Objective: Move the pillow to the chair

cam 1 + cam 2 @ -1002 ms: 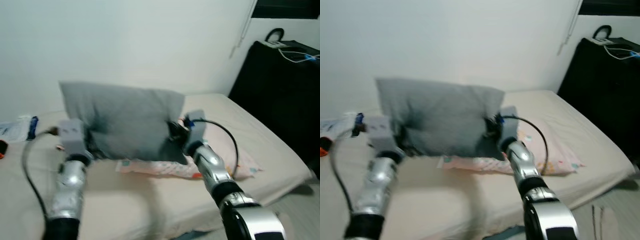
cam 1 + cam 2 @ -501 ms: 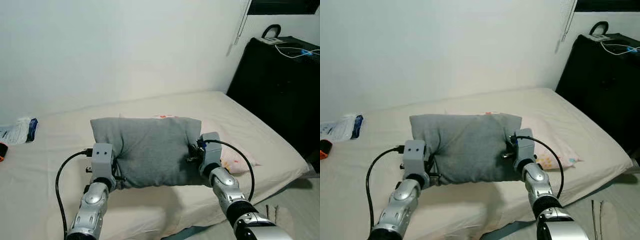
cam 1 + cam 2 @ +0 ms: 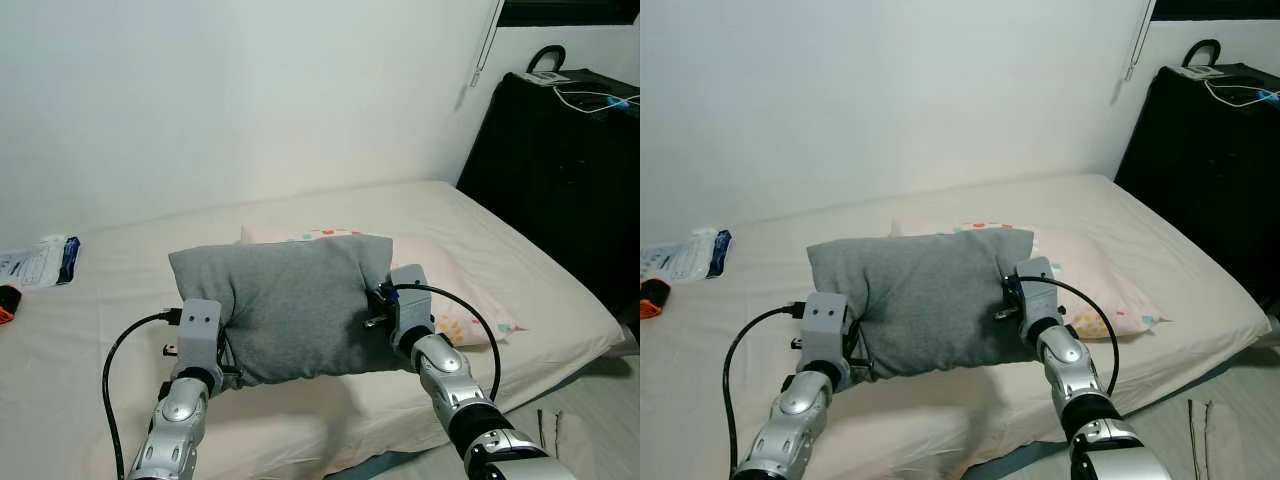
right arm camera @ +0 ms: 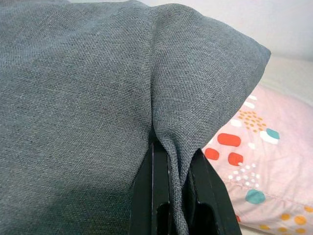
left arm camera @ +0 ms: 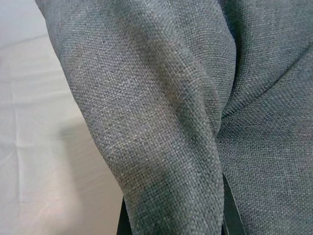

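The bed point(image 3: 520, 290) lies under everything; the grey pillow point(image 3: 290, 305) is held just above it, in front of a patterned pillow point(image 3: 1090, 280). This looks like the carry step: next, turn toward the chair. The pillow is plump, woven, creased at both ends. The left claw point(image 5: 171, 215) and right claw point(image 4: 178, 196) each pinch 1 end.

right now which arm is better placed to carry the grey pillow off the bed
Neither alone: the left gripper and right gripper each pinch one side of the grey pillow, so both should carry it.
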Tool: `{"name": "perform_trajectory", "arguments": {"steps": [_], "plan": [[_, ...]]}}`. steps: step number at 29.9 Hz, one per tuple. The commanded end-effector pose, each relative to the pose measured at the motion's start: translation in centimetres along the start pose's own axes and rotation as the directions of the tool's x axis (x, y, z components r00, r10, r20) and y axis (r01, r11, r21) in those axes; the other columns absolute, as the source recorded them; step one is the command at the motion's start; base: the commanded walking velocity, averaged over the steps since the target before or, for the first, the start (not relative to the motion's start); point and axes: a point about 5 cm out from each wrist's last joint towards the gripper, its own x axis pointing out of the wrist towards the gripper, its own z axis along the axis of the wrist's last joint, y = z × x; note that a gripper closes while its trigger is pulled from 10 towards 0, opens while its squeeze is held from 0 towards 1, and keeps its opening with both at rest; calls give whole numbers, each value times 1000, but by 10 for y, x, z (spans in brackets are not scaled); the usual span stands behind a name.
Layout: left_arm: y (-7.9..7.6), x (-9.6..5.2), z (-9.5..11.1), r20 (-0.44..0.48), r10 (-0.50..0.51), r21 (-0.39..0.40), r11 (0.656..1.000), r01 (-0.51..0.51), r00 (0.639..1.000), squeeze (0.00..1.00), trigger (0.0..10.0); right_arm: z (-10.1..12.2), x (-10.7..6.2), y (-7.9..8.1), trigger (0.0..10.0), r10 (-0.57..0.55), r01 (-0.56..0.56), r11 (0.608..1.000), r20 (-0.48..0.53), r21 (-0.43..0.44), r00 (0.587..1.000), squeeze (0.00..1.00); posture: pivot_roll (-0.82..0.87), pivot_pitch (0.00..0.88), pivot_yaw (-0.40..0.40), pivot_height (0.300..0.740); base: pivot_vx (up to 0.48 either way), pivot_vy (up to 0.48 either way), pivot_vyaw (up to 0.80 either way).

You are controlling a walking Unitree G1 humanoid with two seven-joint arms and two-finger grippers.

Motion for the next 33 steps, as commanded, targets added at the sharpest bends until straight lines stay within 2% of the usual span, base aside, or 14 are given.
{"name": "perform_trajectory", "arguments": {"steps": [1,6,33], "plan": [[-4,4,17,84,-8,-5,1000,8,996,0,10000,7,4,6,10000,40,-40,999,28,-20,999,0,-3,0,-99,740,0,0,0],[-7,5,18,87,-14,-3,1000,14,996,0,10000,6,4,8,10000,45,-45,999,24,-15,999,0,-4,0,-98,740,0,0,-183],[-3,2,13,82,26,-12,1000,-26,996,0,10000,6,3,7,10000,91,-91,994,-3,-59,996,0,-18,0,-140,740,0,0,-800]]}}
